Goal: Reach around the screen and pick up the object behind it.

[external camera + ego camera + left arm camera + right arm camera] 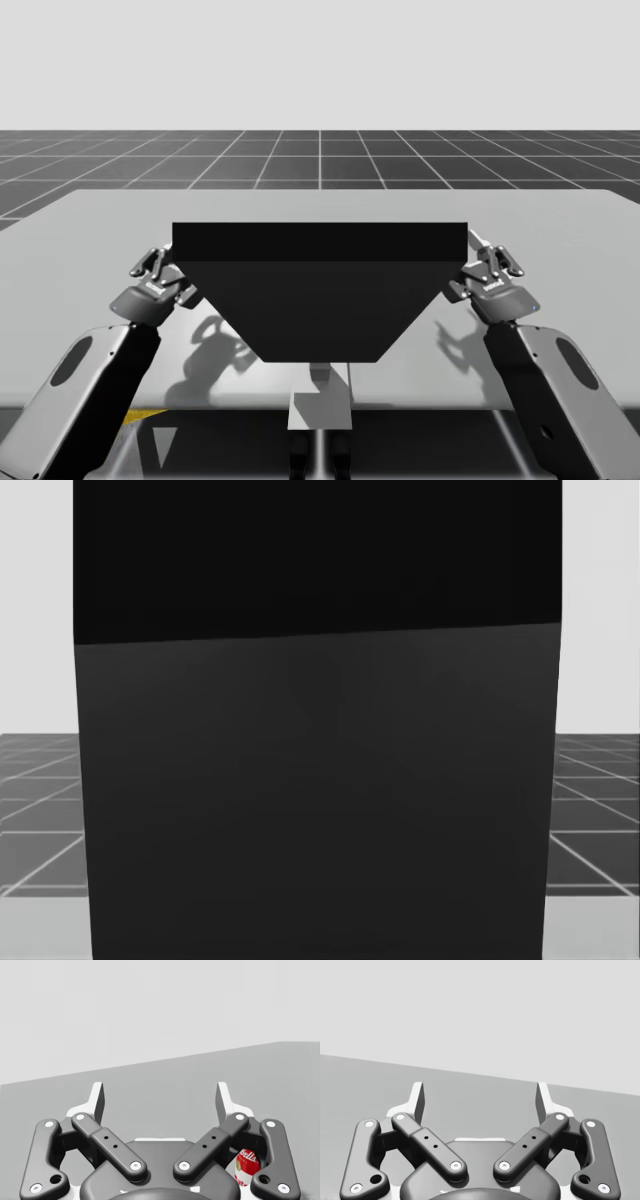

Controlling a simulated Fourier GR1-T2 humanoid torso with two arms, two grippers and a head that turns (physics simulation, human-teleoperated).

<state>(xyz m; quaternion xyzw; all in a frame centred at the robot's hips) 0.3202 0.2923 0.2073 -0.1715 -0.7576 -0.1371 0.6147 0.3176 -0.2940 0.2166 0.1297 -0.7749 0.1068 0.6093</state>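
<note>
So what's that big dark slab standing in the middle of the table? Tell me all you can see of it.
The screen is a plain dark panel with a faint sheen, black along its top band, dark grey below. It stands upright on the grey table, blocking most of the head view. In the high view the left pincer and right pincer flank its upper corners; whether they touch it I cannot tell.
</note>
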